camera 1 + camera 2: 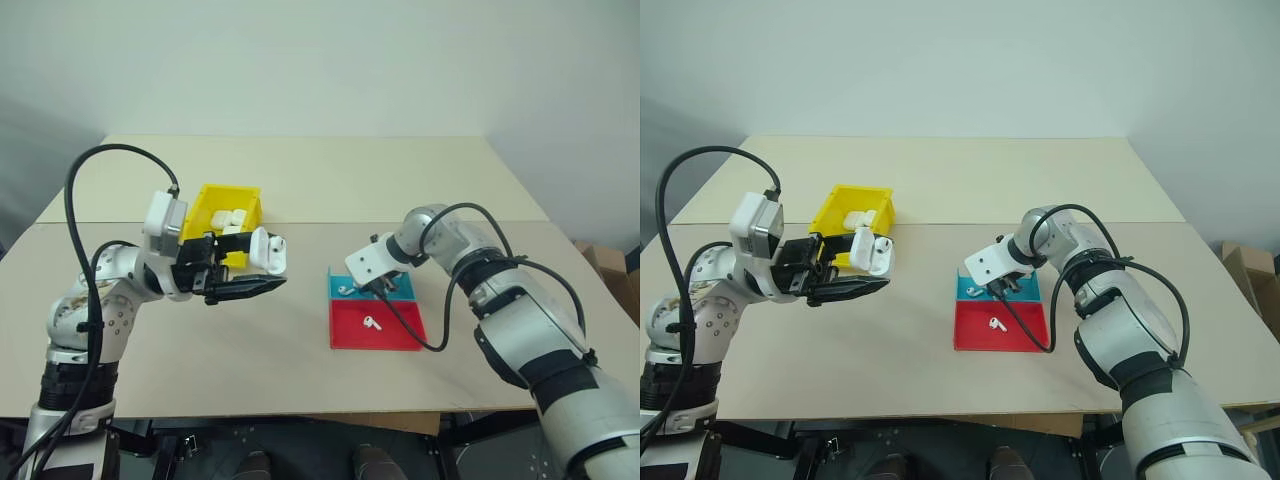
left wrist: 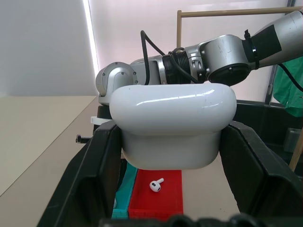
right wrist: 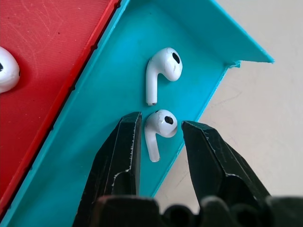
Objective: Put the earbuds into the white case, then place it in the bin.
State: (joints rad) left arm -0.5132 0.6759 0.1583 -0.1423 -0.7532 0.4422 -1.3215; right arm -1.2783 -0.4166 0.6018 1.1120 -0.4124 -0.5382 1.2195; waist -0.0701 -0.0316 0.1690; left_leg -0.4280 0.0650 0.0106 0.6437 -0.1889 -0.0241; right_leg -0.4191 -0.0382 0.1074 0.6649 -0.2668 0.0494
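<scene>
Left hand (image 1: 262, 287) pinching white case (image 1: 268, 250) above beige table (image 1: 400, 190); right hand (image 3: 159, 130) spread.

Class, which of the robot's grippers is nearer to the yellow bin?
Left. The left gripper holds the white case just in front of the bin; the right gripper is over the teal tray, farther away.

Head eyes look down over my table (image 1: 300, 190). Left wrist camera faces right, close; right wrist camera looks down, closer. Both share the red tray (image 2: 165, 198).
</scene>
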